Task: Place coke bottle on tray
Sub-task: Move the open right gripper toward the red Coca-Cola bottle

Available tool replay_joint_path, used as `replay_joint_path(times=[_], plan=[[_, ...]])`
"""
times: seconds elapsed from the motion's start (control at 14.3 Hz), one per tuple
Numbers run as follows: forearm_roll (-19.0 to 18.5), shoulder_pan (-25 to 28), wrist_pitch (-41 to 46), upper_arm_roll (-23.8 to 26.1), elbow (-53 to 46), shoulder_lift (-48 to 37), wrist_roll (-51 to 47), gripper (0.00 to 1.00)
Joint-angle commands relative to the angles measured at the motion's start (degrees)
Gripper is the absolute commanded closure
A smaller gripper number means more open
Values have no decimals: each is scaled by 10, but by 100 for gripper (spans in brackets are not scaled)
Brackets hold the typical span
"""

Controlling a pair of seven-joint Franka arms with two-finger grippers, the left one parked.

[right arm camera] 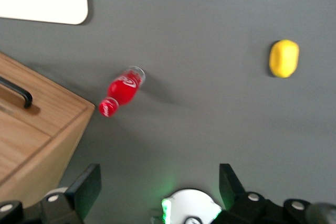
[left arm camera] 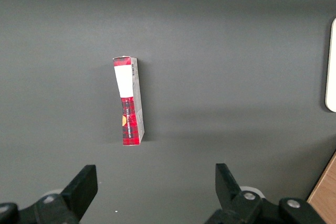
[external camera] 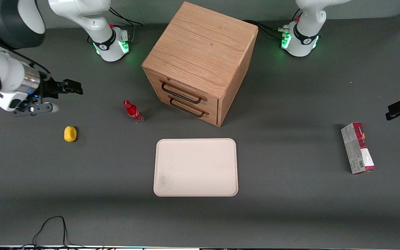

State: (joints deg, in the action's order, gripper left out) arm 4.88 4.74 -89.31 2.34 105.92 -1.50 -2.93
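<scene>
Tray (external camera: 195, 167) sits low centre of the front frame, nearest the camera, nothing on it. Just above it and toward frame left, the bottle (external camera: 133, 111) stands on the desk (external camera: 290, 208), cap tipped a little to upper left, well apart from the tray. Lemon (external camera: 70, 134) lies at frame left, about level with the bottle's base. Carton (external camera: 358, 147) lies at frame right, toward the parked arm's end. Drawer cabinet (external camera: 200, 62) is top centre, farthest back, drawers facing the tray.

Gripper (external camera: 55, 97) hangs at the left edge of the frame, above the desk, well away from the bottle. Jaws are spread, holding nothing.

Step, as I read it: approach, grasp not yet made. Next move calls for travel over to the bottle, a descent with the jaws straddling its body, then a close.

Right wrist view shows the bottle (right arm camera: 122, 91) from above, with its clear base and the cabinet corner just beside the cap. Left wrist view shows only the carton (left arm camera: 129, 101), a sliver of tray (left arm camera: 332, 66) and a corner of the cabinet.
</scene>
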Motion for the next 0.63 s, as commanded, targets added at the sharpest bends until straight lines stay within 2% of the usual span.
replay_joint_path(times=[0.0,0.14,0.56], plan=[[15,7,-77,34,89,-43,-68,1],[16,7,-143,59,146,-49,-86,1],[29,31,-280,73,255,-47,-124,0]])
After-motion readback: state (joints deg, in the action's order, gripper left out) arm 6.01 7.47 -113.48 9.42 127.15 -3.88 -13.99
